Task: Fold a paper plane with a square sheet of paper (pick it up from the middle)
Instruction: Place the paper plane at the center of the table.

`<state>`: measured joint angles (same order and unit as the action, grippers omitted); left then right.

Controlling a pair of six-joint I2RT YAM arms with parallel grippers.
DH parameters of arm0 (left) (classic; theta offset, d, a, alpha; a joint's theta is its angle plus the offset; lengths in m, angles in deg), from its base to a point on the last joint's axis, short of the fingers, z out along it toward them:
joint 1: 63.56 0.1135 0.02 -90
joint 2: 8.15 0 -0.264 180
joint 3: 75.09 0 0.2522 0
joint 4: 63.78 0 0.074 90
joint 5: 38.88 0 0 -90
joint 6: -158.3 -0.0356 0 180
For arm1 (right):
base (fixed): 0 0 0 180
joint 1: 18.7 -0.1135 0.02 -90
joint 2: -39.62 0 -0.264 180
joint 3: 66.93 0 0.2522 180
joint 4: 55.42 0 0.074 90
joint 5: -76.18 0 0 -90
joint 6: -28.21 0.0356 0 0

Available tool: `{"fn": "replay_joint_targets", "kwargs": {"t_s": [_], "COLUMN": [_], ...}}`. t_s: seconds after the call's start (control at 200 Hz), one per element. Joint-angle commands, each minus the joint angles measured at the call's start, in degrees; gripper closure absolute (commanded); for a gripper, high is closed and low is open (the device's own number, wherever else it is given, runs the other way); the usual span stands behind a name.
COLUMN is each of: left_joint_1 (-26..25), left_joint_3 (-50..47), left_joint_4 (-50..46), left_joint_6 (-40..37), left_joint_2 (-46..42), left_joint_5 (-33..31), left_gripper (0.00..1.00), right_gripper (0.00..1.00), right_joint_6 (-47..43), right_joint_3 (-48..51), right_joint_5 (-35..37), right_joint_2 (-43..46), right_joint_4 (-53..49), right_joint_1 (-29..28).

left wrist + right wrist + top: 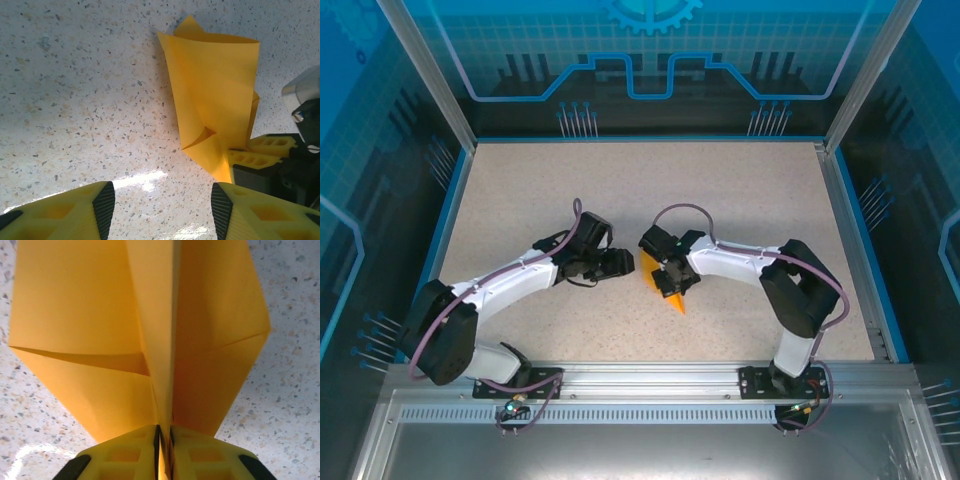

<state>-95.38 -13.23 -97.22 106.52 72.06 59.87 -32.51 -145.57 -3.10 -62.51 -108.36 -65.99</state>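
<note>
The right claw (164, 434) pinched the plane (90, 310) at its crease, hiding most of it from above, while the left claw (162, 202) stood open.

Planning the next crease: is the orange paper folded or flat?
Folded: the paper has a centre crease pinched in the right end effector, with creased flaps on both sides.

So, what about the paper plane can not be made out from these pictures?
Top external: the right gripper covers most of the paper plane; an orange tip shows.
Right wrist: the upper edge cuts off its far end.
Left wrist: the right gripper's fingers hide its lower corner.
</note>
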Motion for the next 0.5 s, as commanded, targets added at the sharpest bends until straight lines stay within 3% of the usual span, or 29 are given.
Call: {"fn": "replay_joint_targets", "kwargs": {"t_s": [0.0, 0.495], "left_joint_1": [0.53, 0.54], "left_joint_3": [-0.8, -1.95], "left_joint_4": [-1.17, -0.16], "left_joint_6": [-1.91, -2.51], "left_joint_2": [0.71, 2.85], "left_joint_5": [2.04, 3.75], "left_gripper": [0.43, 0.42], "right_gripper": [0.83, 0.79], "right_joint_6": [-1.19, -3.22], "right_joint_3": [-1.23, 0.55], "right_joint_5": [2.43, 0.33], "right_joint_2": [-1.18, -4.14], "right_joint_4": [-1.32, 3.85], "right_joint_1": [-1.31, -2.09]}}
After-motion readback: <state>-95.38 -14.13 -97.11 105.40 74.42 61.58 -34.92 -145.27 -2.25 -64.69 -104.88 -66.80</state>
